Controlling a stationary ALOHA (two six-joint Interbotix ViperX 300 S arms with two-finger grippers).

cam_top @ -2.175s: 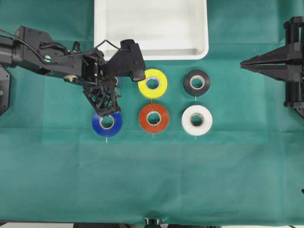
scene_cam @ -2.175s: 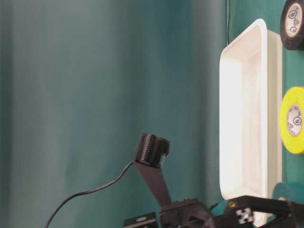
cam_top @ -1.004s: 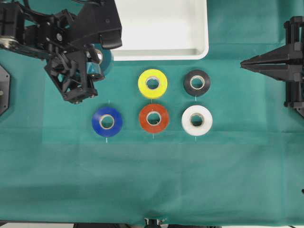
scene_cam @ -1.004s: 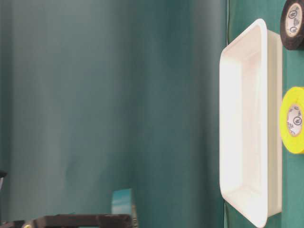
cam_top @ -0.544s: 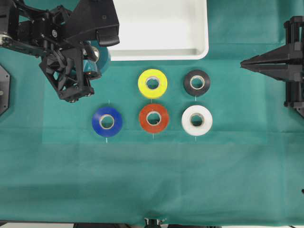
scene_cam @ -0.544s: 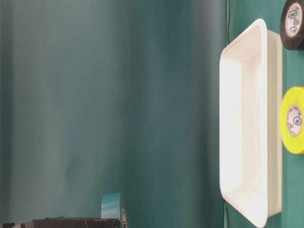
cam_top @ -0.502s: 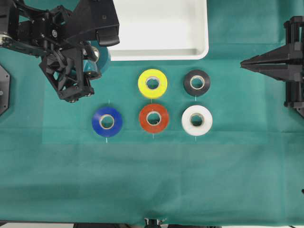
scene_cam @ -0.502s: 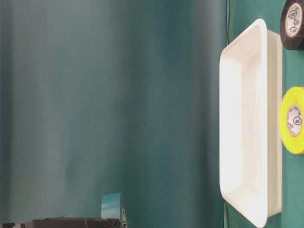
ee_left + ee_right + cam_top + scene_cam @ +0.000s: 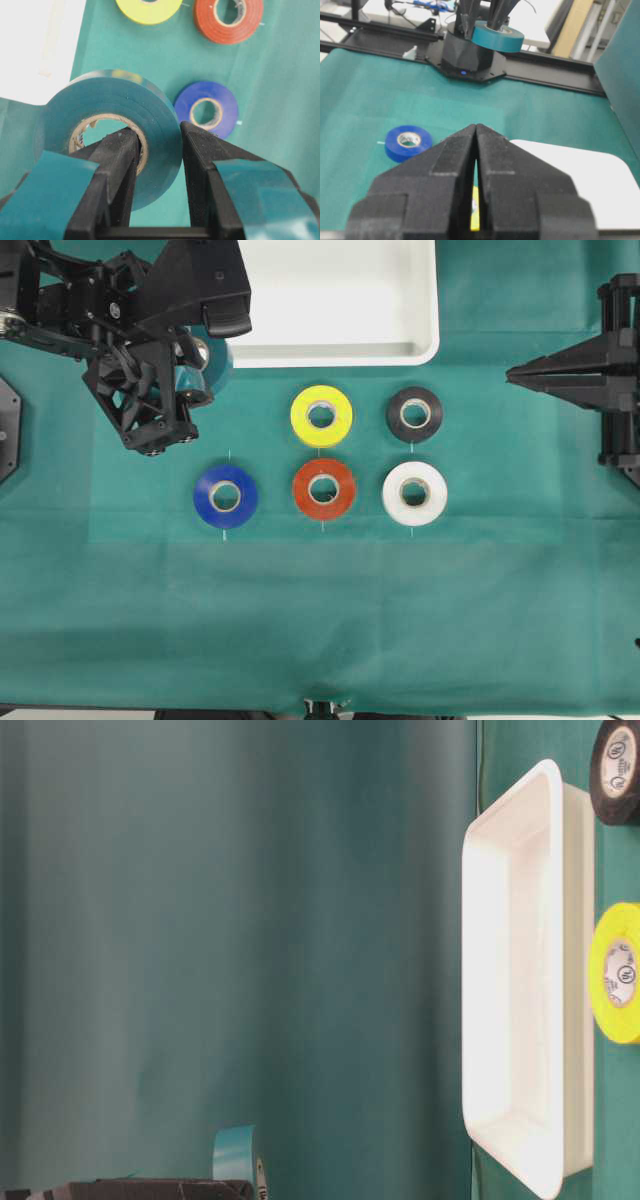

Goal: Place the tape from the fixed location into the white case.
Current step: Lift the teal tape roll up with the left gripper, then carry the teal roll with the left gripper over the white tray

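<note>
The teal tape (image 9: 100, 105) hangs in the air with my left gripper (image 9: 157, 131) shut on its wall, one finger inside the cardboard core and the other outside. From overhead, the tape (image 9: 214, 362) peeks out beneath the left arm, just off the near left corner of the white case (image 9: 430, 345). The right wrist view shows it lifted at the far side (image 9: 497, 37). The case is empty as far as I can see. My right gripper (image 9: 510, 373) rests shut at the right edge, holding nothing.
Five rolls lie flat on the green cloth: yellow (image 9: 321, 415), black (image 9: 414, 414), royal blue (image 9: 225, 497), red (image 9: 323, 489) and white (image 9: 414, 493). The left arm's body covers the case's near left corner.
Since two seconds ago the left gripper has lifted the teal tape from beside the blue roll, up and to the left. Over the last half second nothing has moved.
</note>
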